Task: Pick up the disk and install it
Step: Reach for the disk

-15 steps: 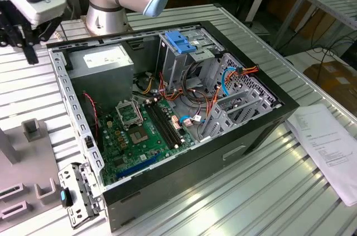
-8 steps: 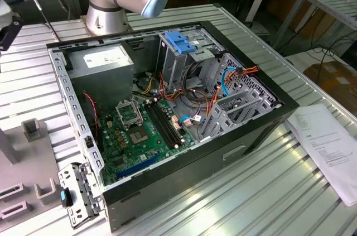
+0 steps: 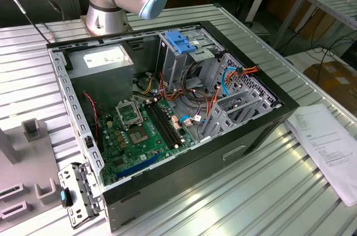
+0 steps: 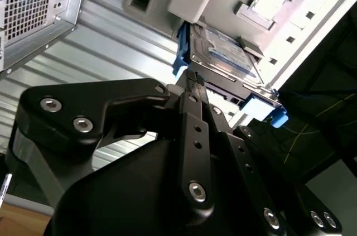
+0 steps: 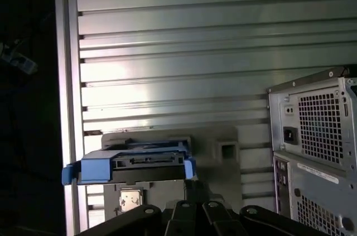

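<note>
Black steel computer case [image 3: 234,152] lies open in the exterior view, holding a green motherboard [image 3: 139,135], a power supply [image 3: 103,60] and a blue-handled drive cage [image 3: 178,52]. In both wrist views the disk [image 4: 223,52] [image 5: 134,163] rests on a grey holder [image 5: 223,147], just beyond the empty, pinched-together gripper [image 4: 192,77] [image 5: 195,183].

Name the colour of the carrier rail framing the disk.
Bright blue; the carrier rail around the disk shows best in the first wrist view.
</note>
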Controlling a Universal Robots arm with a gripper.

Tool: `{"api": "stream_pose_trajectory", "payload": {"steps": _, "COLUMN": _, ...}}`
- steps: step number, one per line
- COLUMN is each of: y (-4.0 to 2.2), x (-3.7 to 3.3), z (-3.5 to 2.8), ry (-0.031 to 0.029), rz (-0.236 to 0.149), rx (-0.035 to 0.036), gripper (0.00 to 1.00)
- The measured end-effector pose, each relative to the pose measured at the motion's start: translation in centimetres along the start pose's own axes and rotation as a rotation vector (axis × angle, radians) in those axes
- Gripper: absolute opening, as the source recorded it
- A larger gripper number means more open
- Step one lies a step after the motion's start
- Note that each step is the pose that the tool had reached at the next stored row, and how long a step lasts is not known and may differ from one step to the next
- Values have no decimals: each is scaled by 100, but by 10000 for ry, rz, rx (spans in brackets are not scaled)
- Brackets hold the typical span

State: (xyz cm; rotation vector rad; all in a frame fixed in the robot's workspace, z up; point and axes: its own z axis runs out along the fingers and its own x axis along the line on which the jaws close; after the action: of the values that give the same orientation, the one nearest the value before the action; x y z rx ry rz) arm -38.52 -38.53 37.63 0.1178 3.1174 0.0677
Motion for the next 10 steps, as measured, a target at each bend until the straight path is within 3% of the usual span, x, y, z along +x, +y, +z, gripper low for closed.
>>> {"api": "stream_pose_trajectory", "payload": {"steps": 3, "y": -7, "x": 96, "z": 43, "ry": 92, "rz": -226, "rx": 4, "gripper": 11}}
{"api": "stream_pose_trajectory", "payload": {"steps": 4, "y": -7, "x": 180, "z": 66, "ry": 114, "rz": -297, "rx": 4, "gripper": 11}}
{"api": "stream_pose_trajectory", "payload": {"steps": 5, "y": 2, "x": 339, "z": 88, "ry": 120, "rz": -302, "rx": 4, "gripper": 11}}
{"api": "stream_pose_trajectory", "payload": {"steps": 6, "y": 9, "x": 435, "z": 99, "ry": 126, "rz": -303, "rx": 5, "gripper": 11}}
{"api": "stream_pose_trajectory", "payload": {"steps": 8, "y": 14, "x": 602, "z": 119, "ry": 143, "rz": -305, "rx": 6, "gripper": 11}}
{"api": "stream_pose_trajectory", "payload": {"steps": 10, "y": 17, "x": 706, "z": 130, "ry": 161, "rz": -307, "rx": 7, "gripper": 11}}
